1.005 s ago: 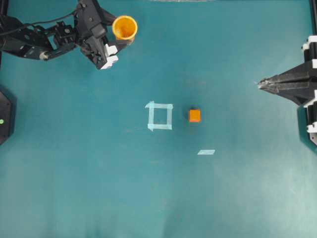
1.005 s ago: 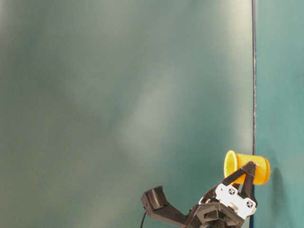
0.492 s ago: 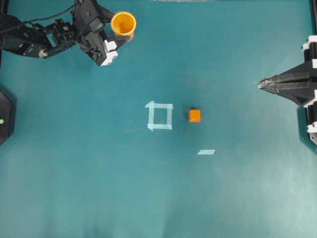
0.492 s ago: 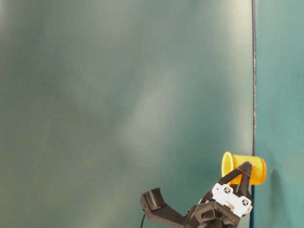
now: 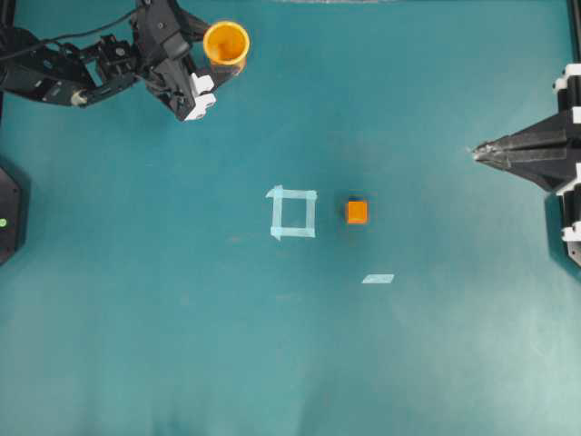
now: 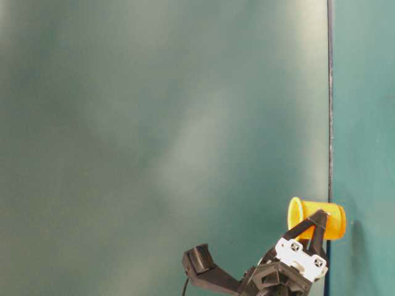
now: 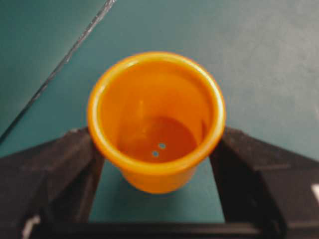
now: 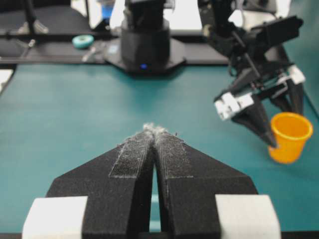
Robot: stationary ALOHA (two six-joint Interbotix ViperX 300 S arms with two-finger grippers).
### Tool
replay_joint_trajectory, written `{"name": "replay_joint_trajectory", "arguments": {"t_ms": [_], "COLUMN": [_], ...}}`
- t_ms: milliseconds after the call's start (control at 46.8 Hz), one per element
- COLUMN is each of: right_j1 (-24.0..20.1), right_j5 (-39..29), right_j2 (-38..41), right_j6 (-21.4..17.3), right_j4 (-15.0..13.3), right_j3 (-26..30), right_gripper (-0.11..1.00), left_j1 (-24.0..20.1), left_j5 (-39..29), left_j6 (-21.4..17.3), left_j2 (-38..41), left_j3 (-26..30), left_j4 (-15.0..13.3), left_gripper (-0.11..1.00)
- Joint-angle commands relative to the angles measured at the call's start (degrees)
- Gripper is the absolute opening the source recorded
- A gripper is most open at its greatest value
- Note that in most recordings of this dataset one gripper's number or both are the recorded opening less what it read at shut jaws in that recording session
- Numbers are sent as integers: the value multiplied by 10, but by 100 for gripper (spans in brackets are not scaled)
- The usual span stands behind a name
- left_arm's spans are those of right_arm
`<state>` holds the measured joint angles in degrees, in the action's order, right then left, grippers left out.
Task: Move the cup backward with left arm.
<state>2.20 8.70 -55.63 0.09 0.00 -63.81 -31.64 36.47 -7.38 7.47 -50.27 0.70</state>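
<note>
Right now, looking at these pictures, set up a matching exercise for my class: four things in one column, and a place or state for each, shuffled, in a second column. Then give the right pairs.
Things
1. cup
2. cube
3. right gripper
4. tape square

Places or states
A. jaws pressed shut, at the table's right edge
B. between the left gripper's fingers, near the top edge in the overhead view
C. marked out at the middle of the table, nothing inside
D. just right of the tape square

Pairs: 1-B, 2-D, 3-A, 4-C
</note>
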Motion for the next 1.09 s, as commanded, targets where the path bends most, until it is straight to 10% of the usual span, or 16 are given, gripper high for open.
{"name": "replay_joint_trajectory", "arguments": {"t_ms": [0, 1070], "right_j1": [1, 1], "right_j5": [2, 2], "right_j2": [1, 1], "right_j6": [1, 1], "right_j4": [1, 1], "right_j3": [19, 20], "right_gripper": [0, 0], "left_j1": [-2, -3], "left_j5": [6, 6], "left_j6": [2, 3], "left_j2": [-5, -6], "left_j3": [5, -1], "left_j4": [1, 1], "left_gripper": [66, 66]}}
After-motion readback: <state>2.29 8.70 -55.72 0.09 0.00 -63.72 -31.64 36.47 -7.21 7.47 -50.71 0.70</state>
